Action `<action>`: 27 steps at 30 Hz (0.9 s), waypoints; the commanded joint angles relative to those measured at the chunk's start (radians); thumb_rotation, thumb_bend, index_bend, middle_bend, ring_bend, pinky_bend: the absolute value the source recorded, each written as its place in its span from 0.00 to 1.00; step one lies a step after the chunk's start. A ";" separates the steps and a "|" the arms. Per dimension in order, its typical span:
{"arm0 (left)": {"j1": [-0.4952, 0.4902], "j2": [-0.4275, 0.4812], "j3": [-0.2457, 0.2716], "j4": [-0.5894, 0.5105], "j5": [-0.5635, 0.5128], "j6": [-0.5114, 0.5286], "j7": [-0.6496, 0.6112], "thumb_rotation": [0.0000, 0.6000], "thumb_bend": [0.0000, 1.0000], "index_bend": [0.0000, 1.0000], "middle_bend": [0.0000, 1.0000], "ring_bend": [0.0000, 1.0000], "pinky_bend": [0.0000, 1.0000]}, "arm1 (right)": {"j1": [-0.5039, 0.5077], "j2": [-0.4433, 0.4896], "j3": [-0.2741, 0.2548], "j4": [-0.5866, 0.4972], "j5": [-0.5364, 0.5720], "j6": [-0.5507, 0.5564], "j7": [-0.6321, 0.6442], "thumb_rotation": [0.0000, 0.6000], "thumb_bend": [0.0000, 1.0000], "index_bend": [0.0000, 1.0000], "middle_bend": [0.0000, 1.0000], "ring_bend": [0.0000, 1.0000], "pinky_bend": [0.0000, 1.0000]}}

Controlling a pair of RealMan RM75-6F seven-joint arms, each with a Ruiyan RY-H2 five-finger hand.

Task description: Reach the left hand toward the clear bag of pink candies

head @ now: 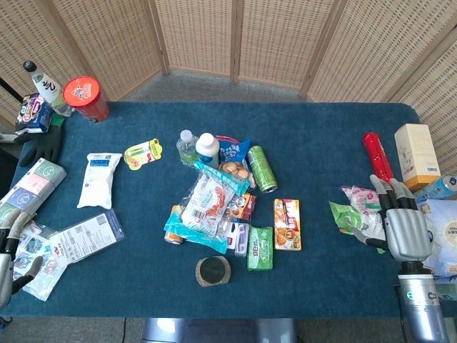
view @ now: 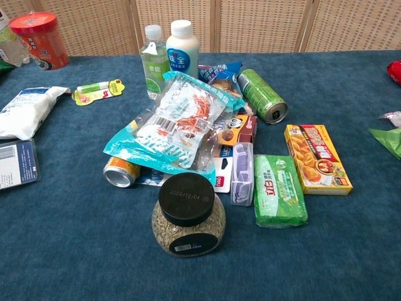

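A clear bag with pinkish pieces (head: 39, 266) lies flat at the table's front left corner in the head view. My left hand (head: 10, 259) is at the frame's left edge, right beside that bag, fingers apart and holding nothing. One dark fingertip (head: 30, 263) overlaps the bag's left side; I cannot tell whether it touches. My right hand (head: 404, 223) rests at the right side with its fingers stretched out and apart, next to a green and pink packet (head: 355, 211). The chest view shows neither hand nor the bag.
A pile of snacks (head: 214, 204) fills the table's middle, with a black-lidded jar (view: 188, 216), a green can (view: 262, 95) and two bottles (view: 168, 53). A blue-labelled flat pack (head: 87, 236), a white pouch (head: 98, 179), a black glove (head: 41, 146) and a red tub (head: 86, 98) lie to the left.
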 commanded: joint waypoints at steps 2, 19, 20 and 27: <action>0.003 -0.005 0.000 0.003 -0.007 -0.010 -0.010 1.00 0.31 0.09 0.12 0.21 0.00 | -0.001 0.002 0.001 0.000 0.002 -0.009 0.015 0.82 0.18 0.00 0.15 0.04 0.13; -0.145 0.006 -0.073 0.105 -0.020 -0.214 -0.067 1.00 0.31 0.00 0.00 0.03 0.00 | -0.018 0.029 -0.005 -0.031 -0.011 -0.013 0.051 0.83 0.18 0.00 0.15 0.03 0.13; -0.166 0.003 -0.080 0.113 -0.022 -0.240 -0.069 1.00 0.31 0.00 0.00 0.02 0.00 | -0.019 0.031 -0.006 -0.034 -0.010 -0.013 0.050 0.83 0.18 0.00 0.15 0.02 0.13; -0.318 -0.050 -0.111 0.129 -0.031 -0.435 -0.134 1.00 0.31 0.00 0.00 0.00 0.00 | -0.037 0.053 -0.010 -0.063 -0.009 -0.001 0.047 0.84 0.18 0.00 0.15 0.02 0.13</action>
